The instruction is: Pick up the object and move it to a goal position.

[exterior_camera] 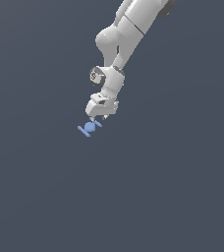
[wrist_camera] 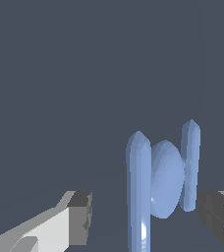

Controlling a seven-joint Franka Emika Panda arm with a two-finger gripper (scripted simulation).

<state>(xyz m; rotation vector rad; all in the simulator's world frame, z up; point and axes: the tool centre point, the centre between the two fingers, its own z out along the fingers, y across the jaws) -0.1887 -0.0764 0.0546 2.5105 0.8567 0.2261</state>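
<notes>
Spool [wrist_camera: 166, 179] (light blue, a blob between two flat bars) sits between the gripper's [wrist_camera: 146, 216] spread jaws, neither finger [wrist_camera: 79, 219] touching it; nothing else lies near.

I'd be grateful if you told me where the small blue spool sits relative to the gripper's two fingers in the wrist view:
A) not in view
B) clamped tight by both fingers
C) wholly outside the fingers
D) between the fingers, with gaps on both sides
D: the blue spool stands between the fingers of the gripper, with a visible gap on each side, so nothing clamps it.
</notes>
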